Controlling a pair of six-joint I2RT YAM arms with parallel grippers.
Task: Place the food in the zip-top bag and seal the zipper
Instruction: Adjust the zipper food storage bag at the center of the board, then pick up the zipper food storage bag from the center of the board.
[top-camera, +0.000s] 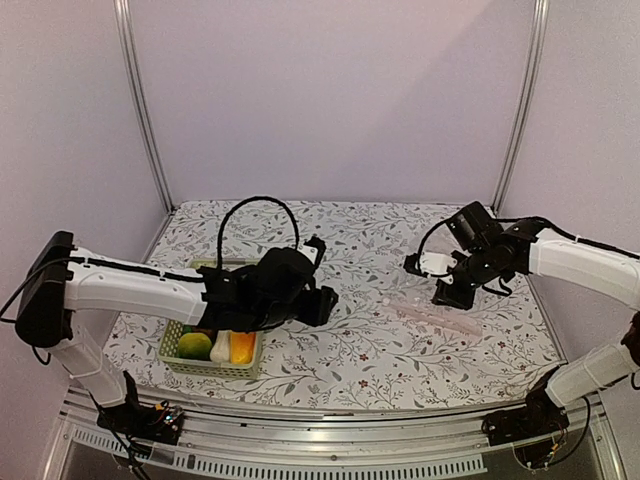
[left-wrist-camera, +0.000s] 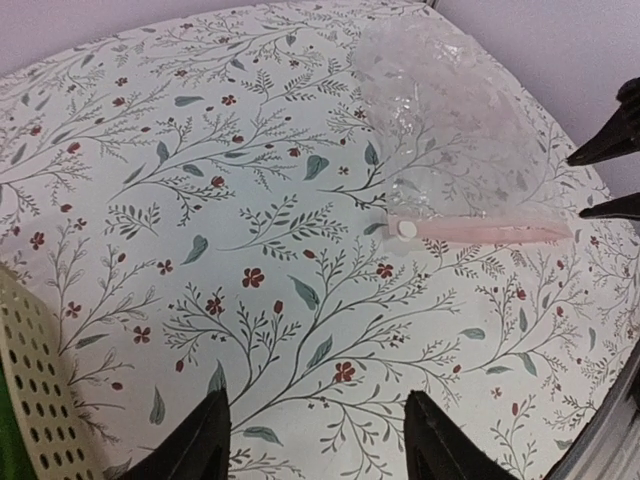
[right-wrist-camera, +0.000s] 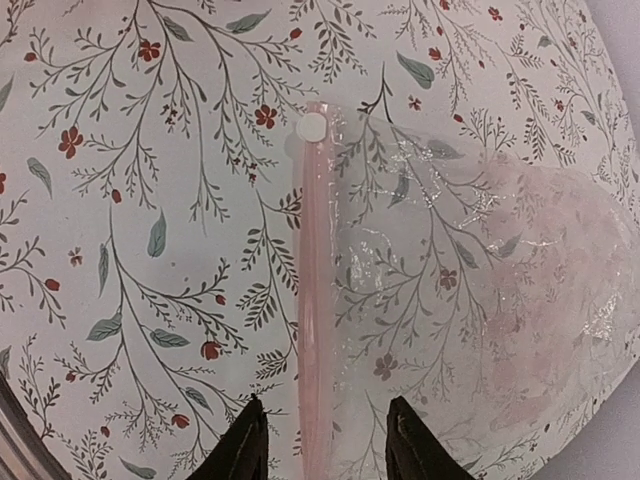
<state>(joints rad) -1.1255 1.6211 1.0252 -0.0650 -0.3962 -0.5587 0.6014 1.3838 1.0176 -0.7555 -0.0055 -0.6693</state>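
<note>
The clear zip-top bag (top-camera: 445, 305) lies flat and empty on the flowered cloth; it also shows in the left wrist view (left-wrist-camera: 440, 120) and the right wrist view (right-wrist-camera: 470, 270). Its pink zipper (right-wrist-camera: 315, 300) has a white slider (right-wrist-camera: 313, 127) at one end. My right gripper (right-wrist-camera: 325, 442) is open above the bag's mouth, one finger on each side of the zipper strip; it also shows from the top (top-camera: 442, 295). My left gripper (left-wrist-camera: 315, 425) is open and empty over bare cloth, left of the bag (top-camera: 322, 303). Green-yellow fruit (top-camera: 195, 345), bok choy (top-camera: 220, 346) and an orange-yellow piece (top-camera: 242, 347) lie in the basket.
The pale green slotted basket (top-camera: 185, 362) stands at the front left, partly under my left arm; its wall shows in the left wrist view (left-wrist-camera: 40, 400). Metal frame posts (top-camera: 145, 110) stand at the back corners. The table's near edge rail (top-camera: 330, 425) runs along the front.
</note>
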